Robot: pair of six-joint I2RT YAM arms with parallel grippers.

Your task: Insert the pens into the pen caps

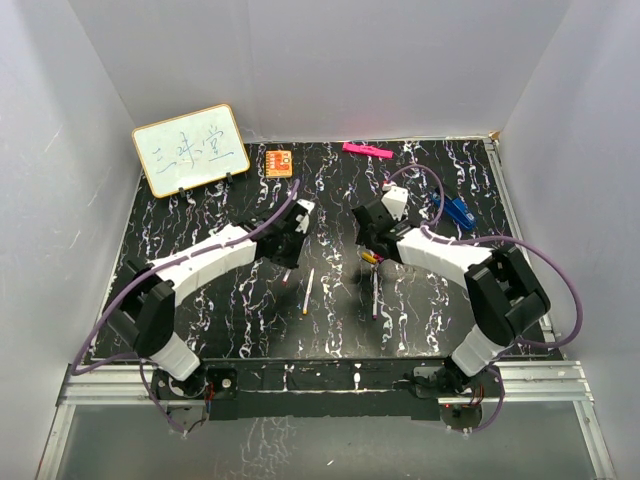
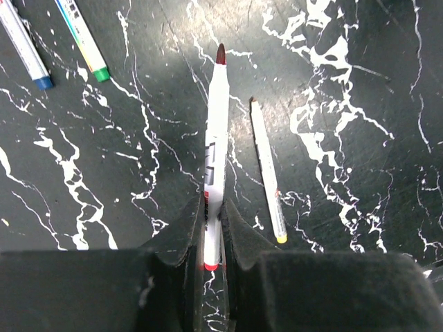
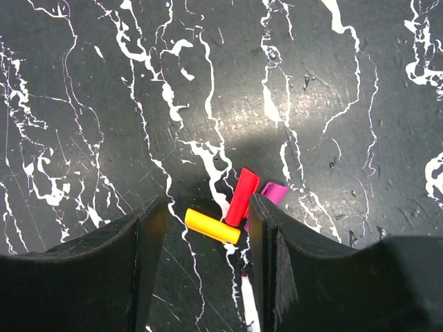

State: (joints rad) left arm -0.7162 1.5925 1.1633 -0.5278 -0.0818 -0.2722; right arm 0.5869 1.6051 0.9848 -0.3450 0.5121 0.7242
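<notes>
Left wrist: red-tipped pen [image 2: 217, 131] clamped in left gripper [image 2: 213, 211].

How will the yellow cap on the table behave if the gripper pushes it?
The yellow cap is a short cylinder lying on its side, so it probably rolls easily. It looks small, likely light. It seems to touch the red cap, which may shift too.

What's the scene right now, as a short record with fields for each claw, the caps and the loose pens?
left claw: shut on the red pen
right claw: open, above the caps
caps at right claw: yellow cap, red cap, purple cap
loose pens: yellow pen beside the red pen; blue pen and green pen side by side
</notes>
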